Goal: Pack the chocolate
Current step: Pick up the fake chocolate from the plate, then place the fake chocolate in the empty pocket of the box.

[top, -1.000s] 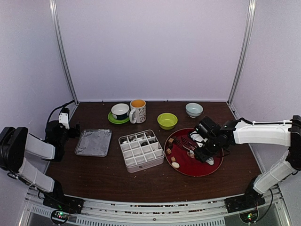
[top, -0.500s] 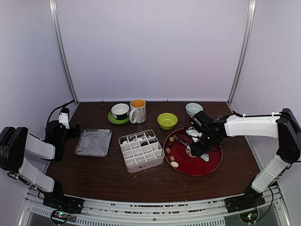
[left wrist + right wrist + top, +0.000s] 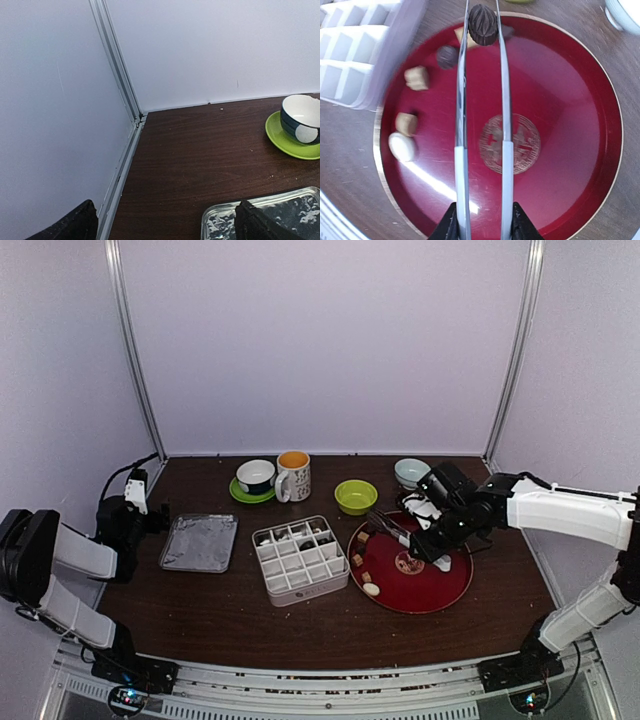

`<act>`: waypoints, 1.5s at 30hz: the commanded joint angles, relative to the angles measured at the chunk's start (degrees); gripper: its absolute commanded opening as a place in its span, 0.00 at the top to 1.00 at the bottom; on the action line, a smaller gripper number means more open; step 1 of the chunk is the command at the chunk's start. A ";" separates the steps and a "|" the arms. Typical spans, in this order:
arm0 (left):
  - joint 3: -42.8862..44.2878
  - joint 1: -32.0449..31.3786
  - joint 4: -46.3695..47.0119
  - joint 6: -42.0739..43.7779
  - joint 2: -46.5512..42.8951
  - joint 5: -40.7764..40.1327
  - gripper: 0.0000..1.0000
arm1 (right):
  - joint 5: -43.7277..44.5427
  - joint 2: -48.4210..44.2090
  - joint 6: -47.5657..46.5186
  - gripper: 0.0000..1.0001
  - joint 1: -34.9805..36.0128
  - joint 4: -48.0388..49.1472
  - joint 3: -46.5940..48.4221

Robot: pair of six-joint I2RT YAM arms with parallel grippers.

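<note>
Right jaws squeeze metal tongs pinching one dark chocolate above the red plate; six more lie there. Left jaws gape, empty.

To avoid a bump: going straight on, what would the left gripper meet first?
Probably the back wall near the corner; ahead of the left gripper the way looks free, though depth is unclear.

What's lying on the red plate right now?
On the red plate: a dark round chocolate, two tan cubes, a cream oval. The tongs, pinching a dark ridged piece, partly cover two more pieces at the far rim.
</note>
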 commanded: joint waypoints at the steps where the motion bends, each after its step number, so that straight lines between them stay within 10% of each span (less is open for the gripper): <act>1: 1.45 0.43 2.25 -0.46 0.33 0.47 0.02 | -4.19 -2.15 -0.57 0.79 5.79 2.64 4.26; 20: 1.43 0.42 2.28 -0.52 0.33 0.46 0.02 | -2.71 17.99 2.29 0.80 17.37 9.86 17.03; 45: 1.40 0.41 2.28 -0.52 0.33 0.47 0.02 | -0.61 17.93 1.63 0.64 17.56 10.47 18.66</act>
